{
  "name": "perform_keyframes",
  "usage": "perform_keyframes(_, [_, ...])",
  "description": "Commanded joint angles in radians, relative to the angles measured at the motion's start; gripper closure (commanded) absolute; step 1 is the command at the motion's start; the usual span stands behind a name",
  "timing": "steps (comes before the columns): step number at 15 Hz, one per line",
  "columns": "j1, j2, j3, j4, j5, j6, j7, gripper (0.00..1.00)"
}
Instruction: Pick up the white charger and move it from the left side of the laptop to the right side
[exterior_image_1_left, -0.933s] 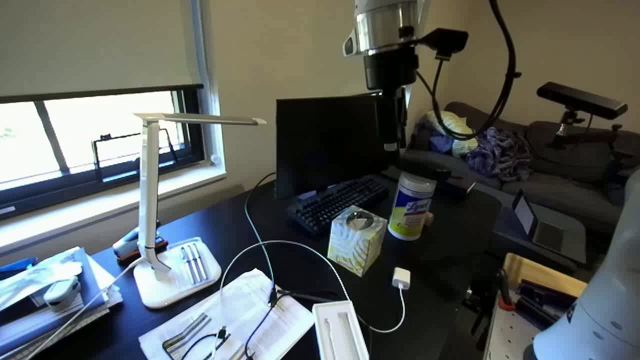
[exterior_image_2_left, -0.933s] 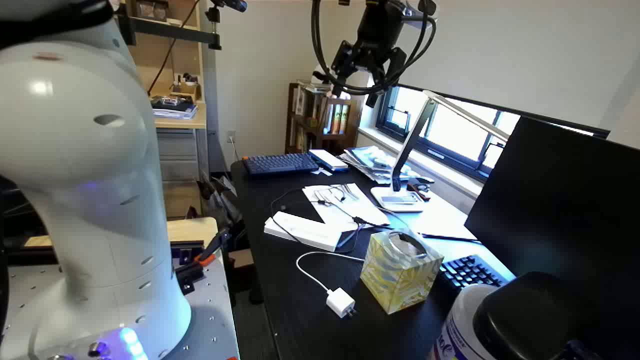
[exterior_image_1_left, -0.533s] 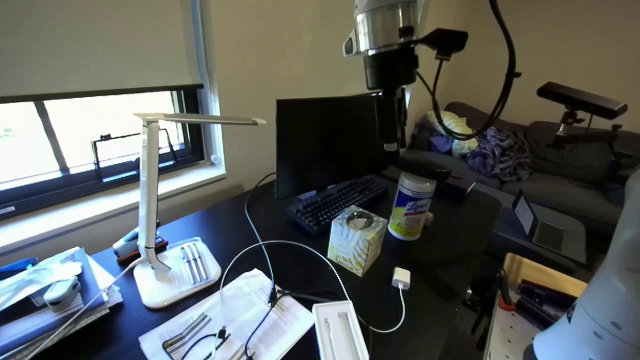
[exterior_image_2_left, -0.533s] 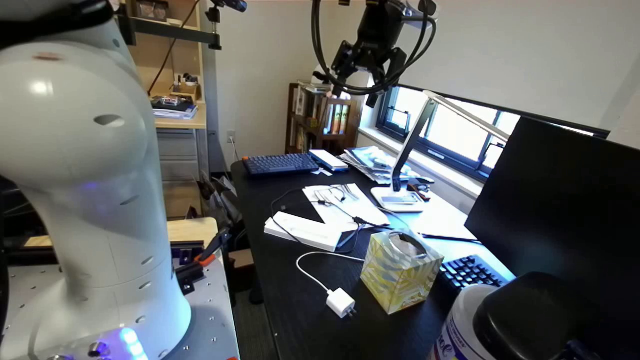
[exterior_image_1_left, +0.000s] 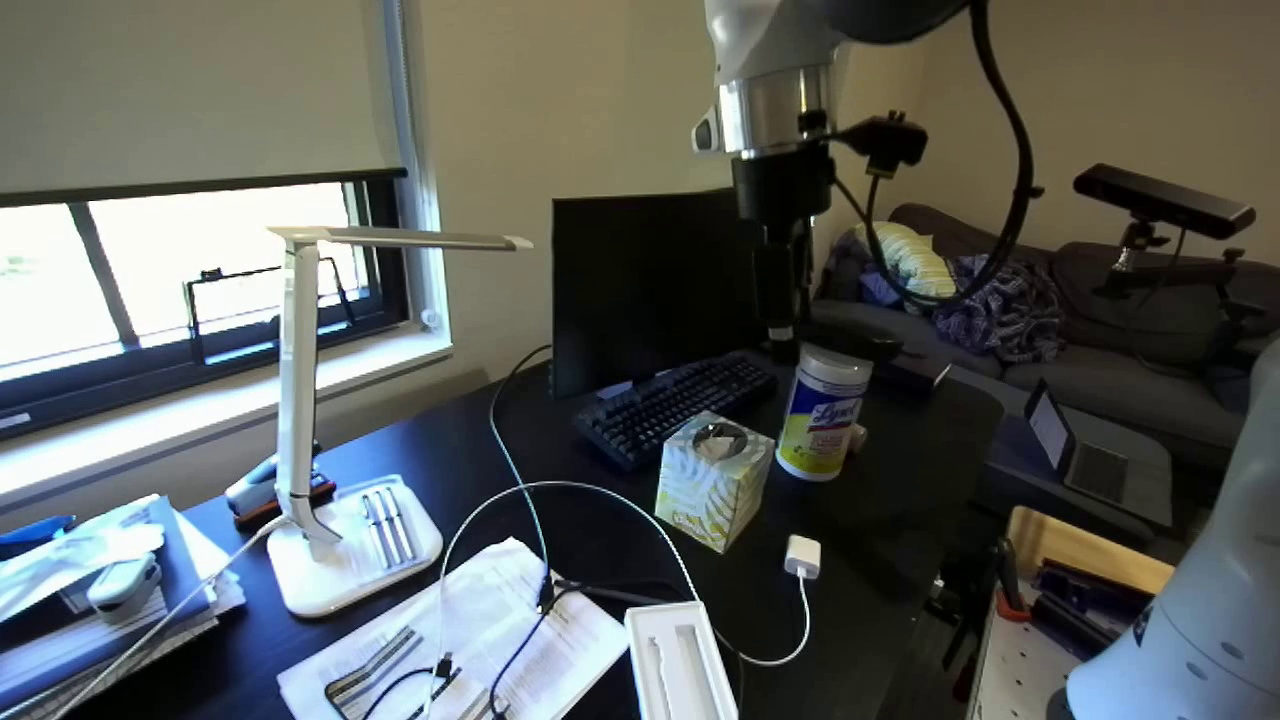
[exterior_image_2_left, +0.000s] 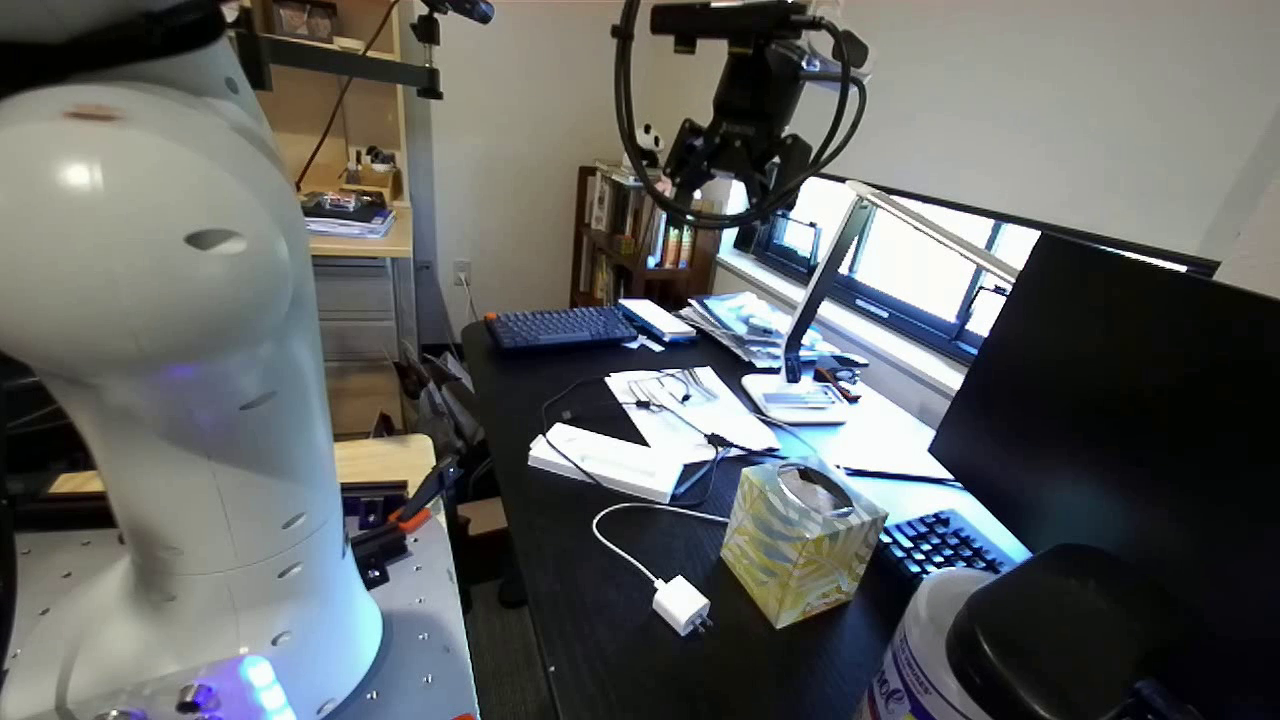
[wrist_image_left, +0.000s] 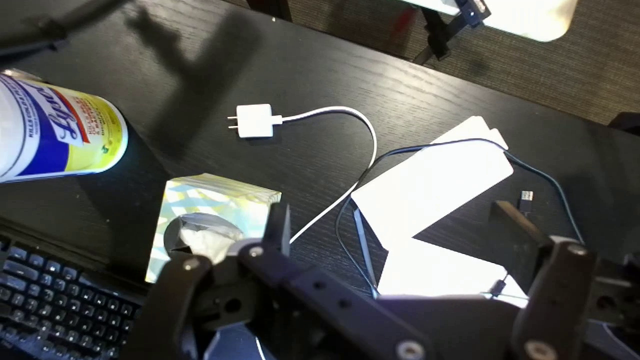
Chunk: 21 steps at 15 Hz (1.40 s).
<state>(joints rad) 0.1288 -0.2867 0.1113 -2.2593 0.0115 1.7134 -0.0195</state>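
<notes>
Robotiq gripper (wrist_image_left: 396, 222), its jaws spread wide, along the lower wrist view; white charger (wrist_image_left: 255, 121) on the desk (wrist_image_left: 320, 75), upper left of centre; black monitor (exterior_image_1_left: 655, 290), near centre of an exterior view.

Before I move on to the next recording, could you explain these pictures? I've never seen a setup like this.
The machine is a white robot arm that ends in a black, two-fingered hand. Two views look over the desk from different places outside the robot arm; the third, the wrist view, comes from a camera fixed near the hand, looking past its fingers.

On the desk lie a white charger with its cable, papers and a long white box. A tissue box, a Lysol tub and a white lamp stand there too, along with a black keyboard and a dark screen.

The fingers are spread apart and the hand holds nothing; it hangs above the desk, and the charger lies apart from it.
</notes>
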Motion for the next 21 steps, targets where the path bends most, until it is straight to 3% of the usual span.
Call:
perform_keyframes(1, [-0.016, -0.057, -0.001, -0.193, -0.027, 0.171, 0.025, 0.0])
perform_keyframes(4, [-0.014, -0.061, -0.006, -0.305, -0.004, 0.229, 0.035, 0.0])
perform_keyframes(6, [-0.012, -0.019, -0.008, -0.263, -0.009, 0.195, 0.019, 0.0])
perform_keyframes(11, [-0.013, -0.022, -0.013, -0.294, -0.009, 0.195, 0.018, 0.0])
perform_keyframes(15, [-0.02, -0.085, 0.018, -0.417, 0.01, 0.356, 0.227, 0.0])
perform_keyframes(20, [-0.031, -0.155, 0.014, -0.641, 0.081, 0.603, 0.388, 0.0])
perform_keyframes(21, [-0.042, -0.072, 0.015, -0.546, 0.088, 0.607, 0.42, 0.0])
